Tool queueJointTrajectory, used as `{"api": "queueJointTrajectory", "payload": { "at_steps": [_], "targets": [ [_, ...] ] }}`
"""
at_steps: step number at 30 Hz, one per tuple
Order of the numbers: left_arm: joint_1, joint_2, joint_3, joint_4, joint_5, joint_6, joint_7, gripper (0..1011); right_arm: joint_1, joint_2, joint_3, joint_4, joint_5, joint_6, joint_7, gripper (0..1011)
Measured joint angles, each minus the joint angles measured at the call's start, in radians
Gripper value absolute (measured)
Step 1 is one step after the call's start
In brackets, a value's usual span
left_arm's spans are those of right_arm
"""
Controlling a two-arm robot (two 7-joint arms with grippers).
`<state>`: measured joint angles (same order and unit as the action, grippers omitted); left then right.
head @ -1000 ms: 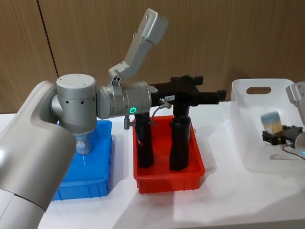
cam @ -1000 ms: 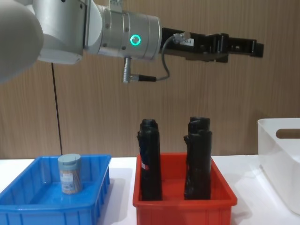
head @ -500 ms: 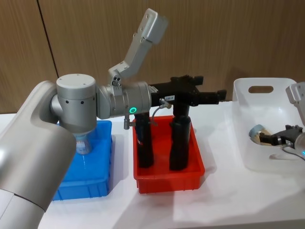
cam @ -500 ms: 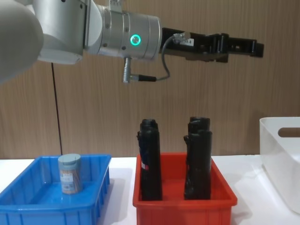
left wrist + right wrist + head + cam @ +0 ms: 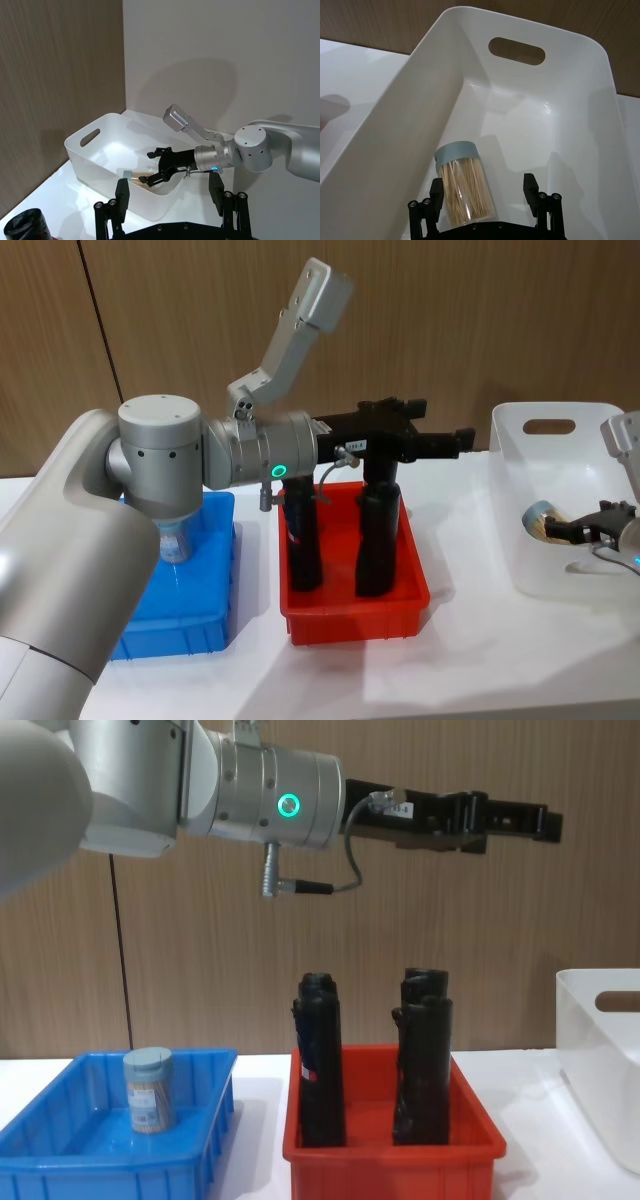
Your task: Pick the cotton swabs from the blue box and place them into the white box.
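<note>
One jar of cotton swabs stands upright in the blue box on the left. A second jar lies on its side on the floor of the white box on the right. My right gripper is down inside that box, open, its fingers spread wider than the jar lying between them. My left gripper hangs open and empty, high above the red bin, pointing right.
A red bin sits between the two boxes and holds two tall black cylinders. The left arm's body covers part of the blue box in the head view. A wooden wall runs behind the white table.
The jar in my right gripper went from upright and held to lying on the white box's floor, and the fingers opened. The left arm has stayed still.
</note>
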<state>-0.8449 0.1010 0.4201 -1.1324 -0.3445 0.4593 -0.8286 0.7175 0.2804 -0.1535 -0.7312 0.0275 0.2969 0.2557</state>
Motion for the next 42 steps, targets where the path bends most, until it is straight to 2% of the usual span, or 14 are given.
{"api": "queueJointTrajectory", "payload": {
  "at_steps": [22, 36, 42],
  "targets": [
    [0.0, 0.0, 0.0, 0.0, 0.0, 0.0, 0.0, 1004, -0.09, 0.013, 0.011, -0.197, 0.036, -0.002, -0.03, 1002],
    [0.0, 0.0, 0.0, 0.0, 0.0, 0.0, 0.0, 1004, -0.186, 0.03, 0.029, -0.357, 0.096, -0.012, -0.063, 1002],
    [0.0, 0.0, 0.0, 0.0, 0.0, 0.0, 0.0, 1004, -0.257, 0.043, 0.046, -0.451, 0.135, -0.042, -0.094, 1002]
  ]
}}
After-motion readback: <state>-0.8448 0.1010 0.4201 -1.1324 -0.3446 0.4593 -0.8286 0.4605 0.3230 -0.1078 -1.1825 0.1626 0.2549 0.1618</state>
